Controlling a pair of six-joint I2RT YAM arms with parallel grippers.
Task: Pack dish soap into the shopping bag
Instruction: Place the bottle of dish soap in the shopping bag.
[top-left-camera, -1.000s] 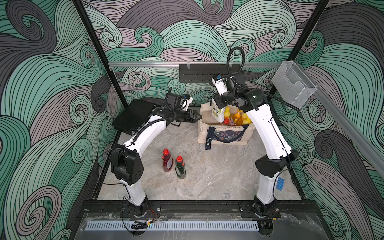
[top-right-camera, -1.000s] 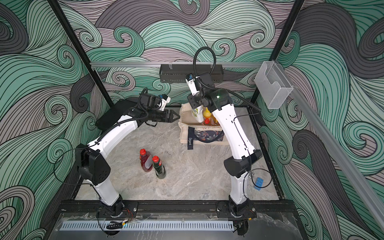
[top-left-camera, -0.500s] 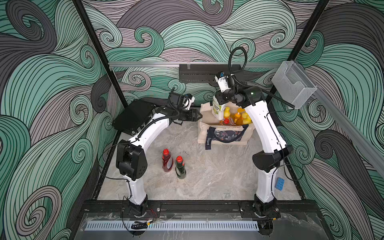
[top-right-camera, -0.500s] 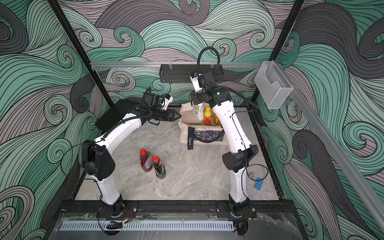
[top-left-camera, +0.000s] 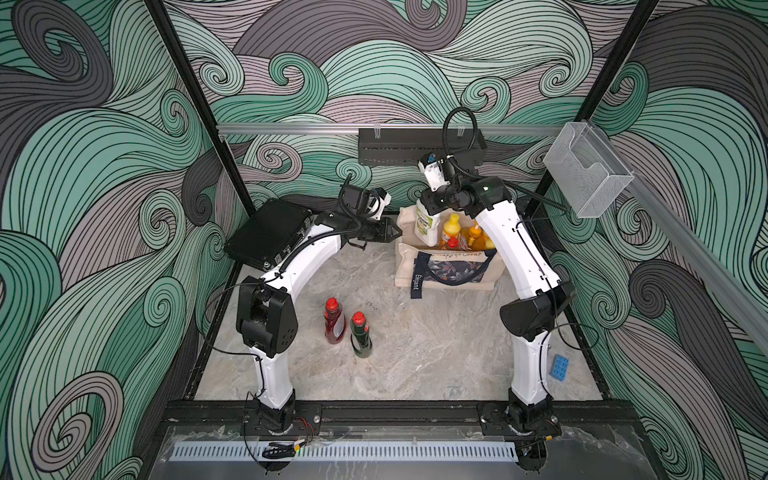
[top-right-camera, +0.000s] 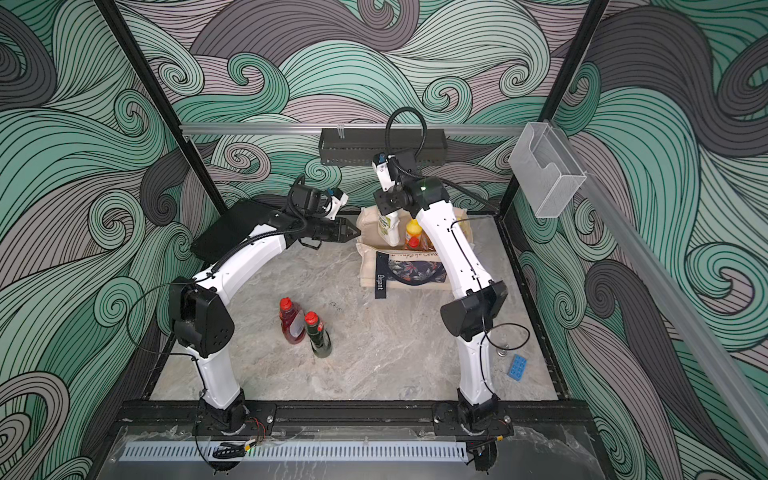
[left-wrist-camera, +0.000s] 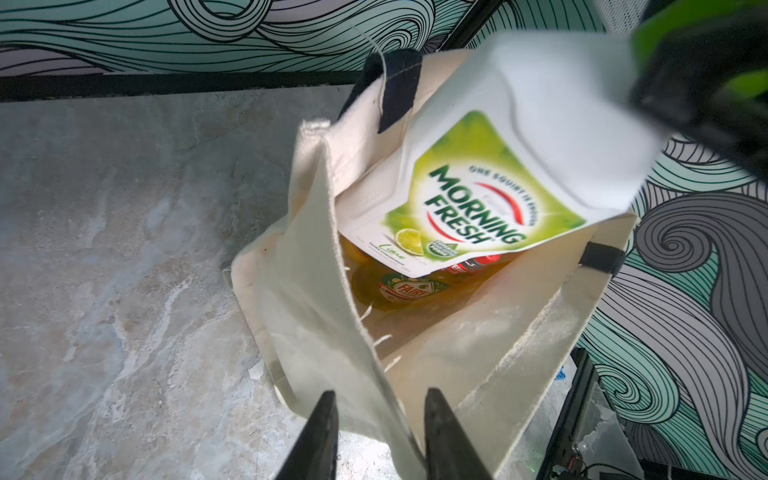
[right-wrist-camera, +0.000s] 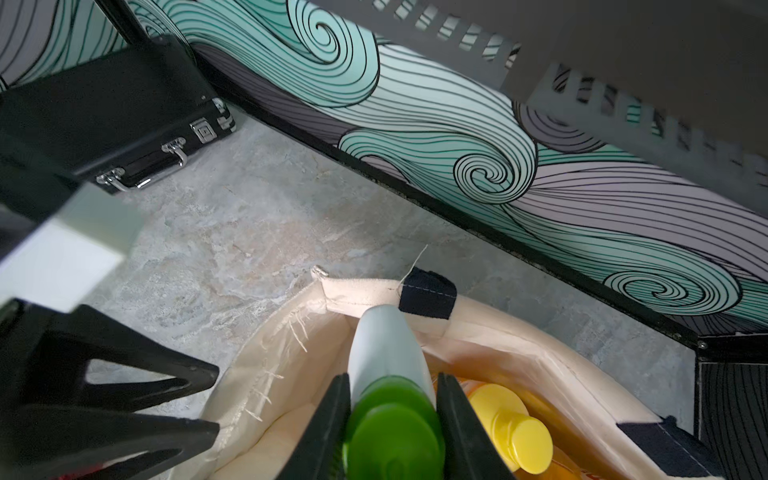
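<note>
The marble tabletop (top-left-camera: 415, 357) fills the floor of the cell. At its far left corner lies a closed black hard case (top-left-camera: 268, 232) with metal latches.

Well to the right of the case, against the back edge, stands the shopping bag (top-left-camera: 453, 270). It is a cream canvas tote with a dark floral front panel and a navy "Elegant" strap hanging down its front. Its mouth gapes upward.

The left gripper (left-wrist-camera: 380, 399) reaches in level from the case side. Its jaws are partly open and stand astride the bag's near side wall. In the left wrist view the cloth edge runs between them without being visibly pinched.

The right gripper (right-wrist-camera: 392, 378) hangs over the bag's mouth, clamped on the green cap of the white green-capped bottle (top-left-camera: 426, 226). This bottle carries a lime "Morning Fresh" label. It tilts, its lower half already inside the bag at the end nearest the left gripper.

Beside it in the bag stand orange yellow-capped bottles (top-left-camera: 452, 226) and a red-capped one (top-left-camera: 453, 243).

Out on the table, well in front of the bag, a red bottle (top-left-camera: 334, 322) and a dark-green bottle (top-left-camera: 360, 336) stand upright, just beside each other, both with red caps.

A small blue studded block (top-left-camera: 560, 368) lies near the right arm's base.
</note>
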